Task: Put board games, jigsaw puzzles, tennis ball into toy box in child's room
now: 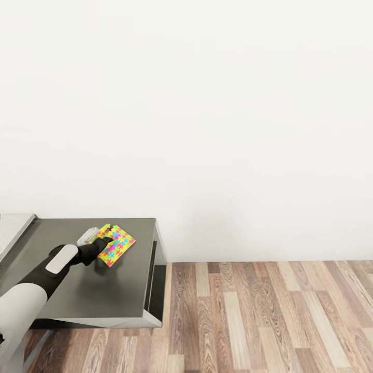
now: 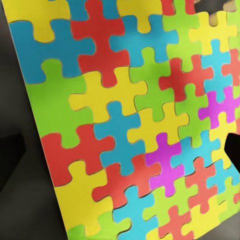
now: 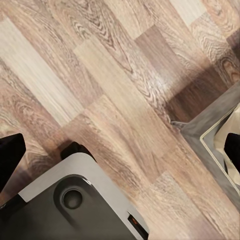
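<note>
The left hand (image 1: 101, 241), black at the end of a black-and-white arm (image 1: 31, 295), reaches out over the dark-grey part of the counter (image 1: 77, 290) and sits at the near-left edge of the thin flat jigsaw puzzles (image 1: 116, 242), boards covered in bright interlocking pieces of yellow, green, red, blue and pink. From the head view the fingers appear to meet the board's edge, but whether they are spread or pinching it I cannot tell. In the left wrist view the coloured puzzle surface (image 2: 125, 130) lies very close under the camera, with a dark fingertip (image 2: 232, 152) showing at one edge and another dark patch at a corner. The puzzle lies flat on the dark-grey counter top, toward its far side and nearer its right end. A second board seems to peek out from under the first at its far-left edge; I cannot tell for sure whether there are two stacked. To the left the lighter grey section of the counter (image 1: 13, 230) begins, a step higher. Behind the counter stands a plain white wall (image 1: 207, 114), and to the right lies the wood-plank floor (image 1: 269, 316).

The right hand's two dark fingertips (image 3: 10, 152) show well apart at opposite edges of the right wrist view, so that hand is spread, empty, over the plank floor (image 3: 110, 90), above a grey rounded part of the robot's base (image 3: 75, 200).
</note>
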`<state>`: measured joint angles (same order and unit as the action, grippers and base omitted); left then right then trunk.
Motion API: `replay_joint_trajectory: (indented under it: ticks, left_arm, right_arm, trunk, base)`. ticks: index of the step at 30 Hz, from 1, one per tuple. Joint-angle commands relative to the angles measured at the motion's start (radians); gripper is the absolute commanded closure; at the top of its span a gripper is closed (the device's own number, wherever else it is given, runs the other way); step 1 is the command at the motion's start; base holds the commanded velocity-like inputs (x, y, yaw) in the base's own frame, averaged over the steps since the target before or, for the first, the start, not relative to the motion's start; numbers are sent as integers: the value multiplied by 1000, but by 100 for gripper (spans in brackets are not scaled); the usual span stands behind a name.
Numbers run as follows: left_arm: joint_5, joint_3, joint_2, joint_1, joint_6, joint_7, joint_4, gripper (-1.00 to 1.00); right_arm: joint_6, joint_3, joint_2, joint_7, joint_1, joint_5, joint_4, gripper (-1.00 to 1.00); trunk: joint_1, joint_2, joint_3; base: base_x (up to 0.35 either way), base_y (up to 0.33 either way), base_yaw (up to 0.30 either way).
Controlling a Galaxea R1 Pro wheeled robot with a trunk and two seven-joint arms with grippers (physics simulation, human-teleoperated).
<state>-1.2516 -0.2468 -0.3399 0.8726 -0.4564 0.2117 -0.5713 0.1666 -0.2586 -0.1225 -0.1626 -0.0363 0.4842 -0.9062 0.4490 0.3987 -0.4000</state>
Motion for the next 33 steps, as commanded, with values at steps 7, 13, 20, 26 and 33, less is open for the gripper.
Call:
replay_joint_trajectory:
  ticks: [7,13,20,26,33]
  left_arm:
    - [6,-6,-2,0,-2,12,42,-100]
    - [6,-6,-2,0,-2,12,42,-100]
    - [6,-6,-2,0,-2,12,42,-100]
    - [6,-6,-2,0,-2,12,42,-100]
    - [6,-6,-2,0,-2,12,42,-100]
  right_arm:
    - [5,1,0,-6,-1,8,-3,-100]
    - [5,1,0,-6,-1,8,-3,-100]
    - [5,1,0,-6,-1,8,-3,-100]
    - [5,1,0,-6,-1,8,-3,-100]
    - [5,1,0,-6,-1,8,-3,-100]
  trunk:
    - [1,1,-2]
    - [1,1,1]
    - [1,1,11]
    - [1,1,20]
    - [1,1,24]
  base:
    - [0,58,0]
    - [0,46,0]
    - [0,4,0]
    - [0,0,0]
    - [93,0,0]
